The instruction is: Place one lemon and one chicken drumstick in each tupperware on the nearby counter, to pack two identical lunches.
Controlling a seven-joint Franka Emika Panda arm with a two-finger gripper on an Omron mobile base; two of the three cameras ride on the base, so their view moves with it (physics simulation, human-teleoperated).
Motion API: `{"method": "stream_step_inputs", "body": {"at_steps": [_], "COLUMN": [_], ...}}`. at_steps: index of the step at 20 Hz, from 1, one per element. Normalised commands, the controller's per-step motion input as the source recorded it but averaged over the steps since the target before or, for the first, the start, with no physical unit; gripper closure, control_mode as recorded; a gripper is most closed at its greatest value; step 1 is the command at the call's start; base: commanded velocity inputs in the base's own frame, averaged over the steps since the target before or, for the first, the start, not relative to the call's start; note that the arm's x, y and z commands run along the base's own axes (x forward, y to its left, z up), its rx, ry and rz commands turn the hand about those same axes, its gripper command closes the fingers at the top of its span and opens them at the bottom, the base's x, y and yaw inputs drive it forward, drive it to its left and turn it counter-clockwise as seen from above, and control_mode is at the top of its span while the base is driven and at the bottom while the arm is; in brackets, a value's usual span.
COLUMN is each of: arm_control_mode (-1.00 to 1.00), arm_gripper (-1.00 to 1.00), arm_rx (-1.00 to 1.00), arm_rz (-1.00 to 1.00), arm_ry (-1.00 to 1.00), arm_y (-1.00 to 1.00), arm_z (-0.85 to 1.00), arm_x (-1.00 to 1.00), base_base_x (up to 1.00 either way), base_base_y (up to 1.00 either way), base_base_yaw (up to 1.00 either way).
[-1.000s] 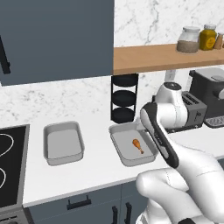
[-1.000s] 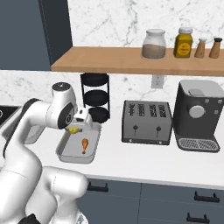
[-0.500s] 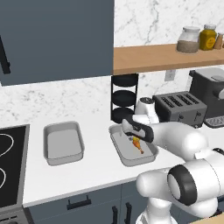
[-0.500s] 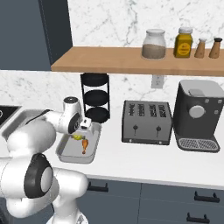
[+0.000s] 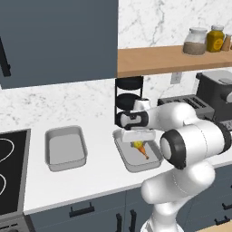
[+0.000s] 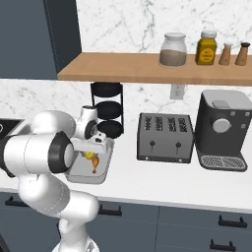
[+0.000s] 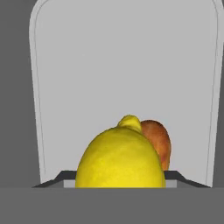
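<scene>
My gripper point(image 5: 138, 138) hangs just over the right tupperware point(image 5: 134, 166), shut on a yellow lemon point(image 5: 137, 144). A browned chicken drumstick point(image 5: 144, 153) lies in that tray under the lemon. In the hand view the lemon point(image 7: 120, 157) sits between the fingertips, the drumstick point(image 7: 156, 142) peeks out behind it, and the light-grey tupperware point(image 7: 122, 65) floor spreads beyond. From the right, the lemon point(image 6: 89, 155) hovers above the drumstick point(image 6: 94, 165) in the tupperware point(image 6: 81, 174). The left tupperware point(image 5: 65, 149) holds nothing. Both stand on the white counter point(image 5: 90, 181).
A black three-tier rack point(image 5: 129, 97) stands right behind the right tray. A toaster point(image 6: 165, 137) and a coffee machine point(image 6: 224, 130) sit further right. A stove top point(image 5: 9, 167) is at the far left. A wooden shelf point(image 5: 172, 56) with jars hangs above.
The arm has folded forward, and the hand has swung left and down over the right tray with the lemon still in its grip. The drumstick has stayed put.
</scene>
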Motion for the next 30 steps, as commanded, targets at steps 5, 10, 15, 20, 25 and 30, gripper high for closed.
{"method": "stream_step_inputs", "body": {"at_steps": [5, 10, 15, 20, 25, 30], "arm_control_mode": [-1.0, -1.0, -1.0, -1.0, -1.0, -1.0], "arm_gripper": [1.0, 1.0, 1.0, 1.0, -1.0, -1.0], "arm_rx": [0.0, -0.03, -0.02, 0.0, 0.0, -0.01], "arm_rz": [0.06, 0.06, 0.05, 0.03, 0.01, 0.0], "arm_ry": [0.04, -0.07, -0.03, 0.0, 0.0, 0.0], "arm_y": [0.21, 0.23, 0.03, 0.0, 0.0, 0.0], "arm_z": [-0.12, -0.44, -0.33, -0.01, 0.0, 0.12], "arm_x": [-0.31, -0.02, 0.01, 0.0, 0.0, 0.0], "base_base_x": [0.0, 0.0, 0.0, 0.0, 0.0, 0.0], "base_base_y": [0.0, 0.0, 0.0, 0.0, 0.0, 0.0], "base_base_yaw": [0.0, 0.0, 0.0, 0.0, 0.0, 0.0]}}
